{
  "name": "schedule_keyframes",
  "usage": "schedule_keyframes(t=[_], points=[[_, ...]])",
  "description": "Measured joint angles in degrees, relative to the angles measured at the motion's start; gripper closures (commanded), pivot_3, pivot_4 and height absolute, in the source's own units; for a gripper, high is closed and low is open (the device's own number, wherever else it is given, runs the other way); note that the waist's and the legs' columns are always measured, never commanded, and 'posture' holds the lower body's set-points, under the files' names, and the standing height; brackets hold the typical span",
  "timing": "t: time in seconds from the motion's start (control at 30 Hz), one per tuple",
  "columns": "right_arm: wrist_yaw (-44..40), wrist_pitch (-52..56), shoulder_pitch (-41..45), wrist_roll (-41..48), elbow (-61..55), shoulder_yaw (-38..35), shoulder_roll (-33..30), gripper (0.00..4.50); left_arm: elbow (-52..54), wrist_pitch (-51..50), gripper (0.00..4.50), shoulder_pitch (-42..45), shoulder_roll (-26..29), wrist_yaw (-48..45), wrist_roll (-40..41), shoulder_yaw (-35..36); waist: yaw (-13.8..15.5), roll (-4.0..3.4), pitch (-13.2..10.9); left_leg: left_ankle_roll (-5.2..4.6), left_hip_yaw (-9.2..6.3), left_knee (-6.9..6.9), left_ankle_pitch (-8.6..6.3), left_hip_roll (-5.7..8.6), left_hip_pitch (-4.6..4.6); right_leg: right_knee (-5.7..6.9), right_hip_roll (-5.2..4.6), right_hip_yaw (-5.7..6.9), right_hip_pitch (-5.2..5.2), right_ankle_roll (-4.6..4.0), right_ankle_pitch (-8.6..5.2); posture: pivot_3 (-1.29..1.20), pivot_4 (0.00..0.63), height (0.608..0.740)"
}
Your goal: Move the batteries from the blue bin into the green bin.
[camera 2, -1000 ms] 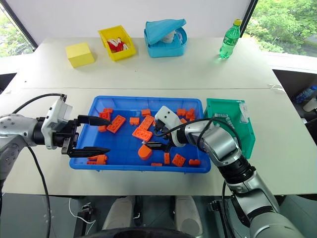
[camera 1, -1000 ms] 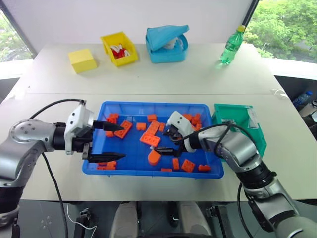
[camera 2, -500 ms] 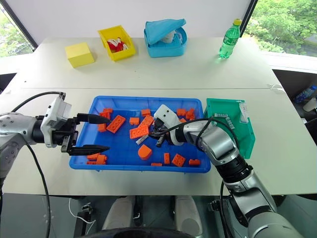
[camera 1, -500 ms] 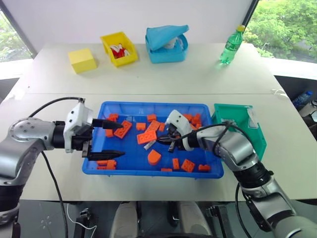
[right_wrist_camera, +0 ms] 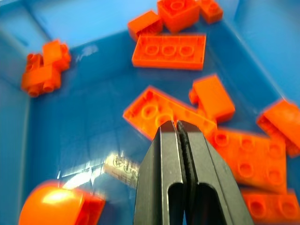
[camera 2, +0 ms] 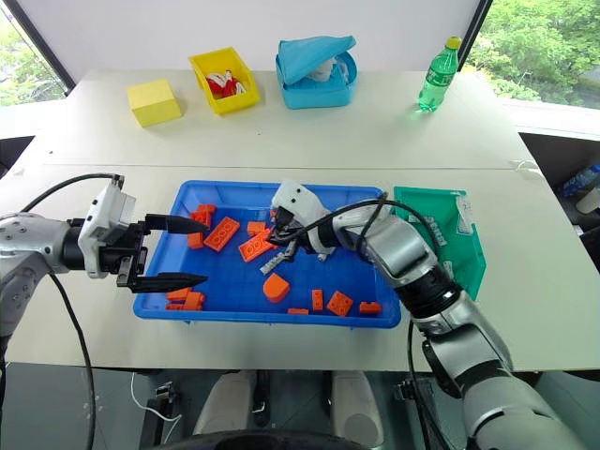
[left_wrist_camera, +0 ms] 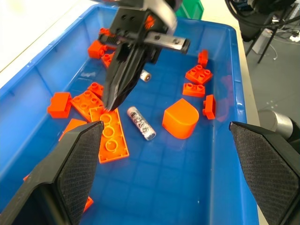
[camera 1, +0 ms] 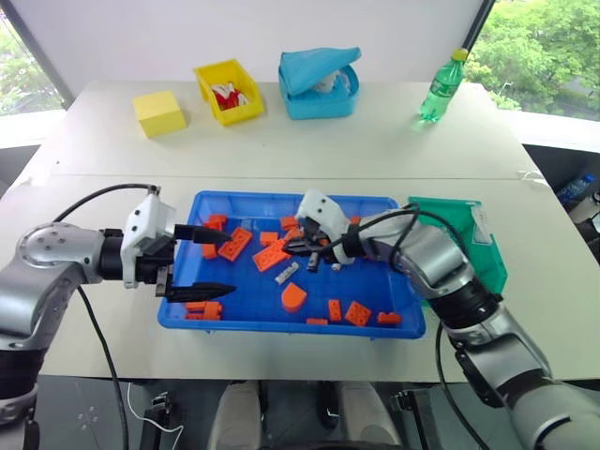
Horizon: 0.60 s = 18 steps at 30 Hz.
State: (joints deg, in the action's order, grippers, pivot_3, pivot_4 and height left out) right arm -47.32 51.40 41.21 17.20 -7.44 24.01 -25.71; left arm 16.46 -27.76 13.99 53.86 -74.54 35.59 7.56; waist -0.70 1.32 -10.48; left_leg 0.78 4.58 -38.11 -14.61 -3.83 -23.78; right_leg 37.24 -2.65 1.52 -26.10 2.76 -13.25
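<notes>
Two batteries lie on the floor of the blue bin [camera 1: 183,314], among scattered orange bricks [camera 1: 356,312]. One battery [left_wrist_camera: 141,123], silver with printing on its side, rests flat just beside an orange rounded block [left_wrist_camera: 181,118] and near a long orange plate [left_wrist_camera: 109,137]. A second, smaller battery [left_wrist_camera: 145,75] lies farther in, close under the right arm's wrist.

Right pincer [right_wrist_camera: 179,125]: fingers pressed together with nothing between them, tips raised above the bin floor over the middle of the brick pile. From its wrist view the printed battery [right_wrist_camera: 120,166] lies free beside the fingers, apart from them. From the left wrist view the same fingers [left_wrist_camera: 123,84] point down toward the long plate, tips just off the battery.

Left pincer [camera 1: 206,263]: spread wide, empty, hovering over the left end of the blue bin, fingers level and pointing toward the middle of the bin.

Green bin [camera 1: 487,246] stands on the counter [camera 1: 375,150] touching or just beside the right end of the blue bin; its contents cannot be made out.

Far side of the counter: yellow block [camera 1: 157,112], yellow bin [camera 1: 223,90], light-blue box with tilted lid [camera 1: 319,82], green bottle [camera 1: 441,86].
</notes>
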Motion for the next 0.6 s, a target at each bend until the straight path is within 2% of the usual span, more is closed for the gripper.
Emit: schedule_keyframes(t=[0.17, 0.6], points=[[-2.8, -4.0, -3.0, -0.8, -2.4, 0.8, -2.7, 0.61, 0.0, 0.1, 0.0, -0.2, 0.0, 0.1, 0.0, 0.0, -0.3, 0.0, 0.0, 0.0, -0.01, 0.0, 0.0, -0.01, 0.01, 0.03, 0.03, 0.0, -0.03, 0.0, 0.0, 0.0, 0.15, 0.736], [-11.2, -18.2, -2.5, -7.6, 4.8, 5.5, -2.7, 0.61, -0.6, 0.6, 0.0, 0.8, 0.0, -0.2, -0.1, -0.1, -0.1, 0.0, 0.0, 0.0, 0.0, 0.0, 0.0, 0.0, 0.02, 0.04, 0.03, 0.0, -0.03, 0.0, 0.0, 0.0, 0.15, 0.736]])
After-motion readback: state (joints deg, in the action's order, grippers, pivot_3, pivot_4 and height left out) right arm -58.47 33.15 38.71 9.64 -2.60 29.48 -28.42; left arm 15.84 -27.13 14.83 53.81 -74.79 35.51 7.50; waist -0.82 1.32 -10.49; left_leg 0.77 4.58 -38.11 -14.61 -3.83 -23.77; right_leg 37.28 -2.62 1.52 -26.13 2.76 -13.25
